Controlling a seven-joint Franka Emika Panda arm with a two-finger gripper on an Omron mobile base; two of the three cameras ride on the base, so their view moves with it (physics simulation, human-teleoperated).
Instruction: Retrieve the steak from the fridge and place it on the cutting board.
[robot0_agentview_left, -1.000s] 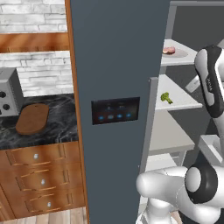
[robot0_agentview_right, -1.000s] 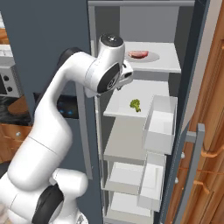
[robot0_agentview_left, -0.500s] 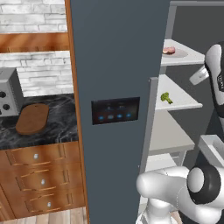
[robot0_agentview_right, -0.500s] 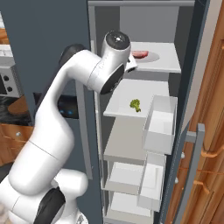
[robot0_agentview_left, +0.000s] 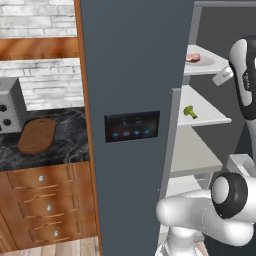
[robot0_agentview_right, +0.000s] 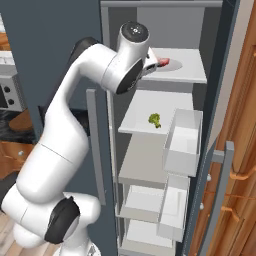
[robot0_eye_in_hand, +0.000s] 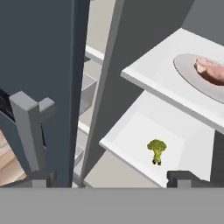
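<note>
The fridge (robot0_agentview_left: 135, 75) stands open beside the counter (robot0_agentview_left: 55, 145), where the cutting board (robot0_agentview_left: 36, 135) lies near the microwave (robot0_agentview_left: 9, 111). The arm (robot0_agentview_right: 85, 100) reaches in at the top shelf (robot0_agentview_right: 185, 70). The claw (robot0_eye_in_hand: 109, 177), fingers apart and empty, hangs short of the steak (robot0_eye_in_hand: 211, 70) on its plate (robot0_eye_in_hand: 188, 72); broccoli (robot0_eye_in_hand: 156, 149) sits one shelf below.
</note>
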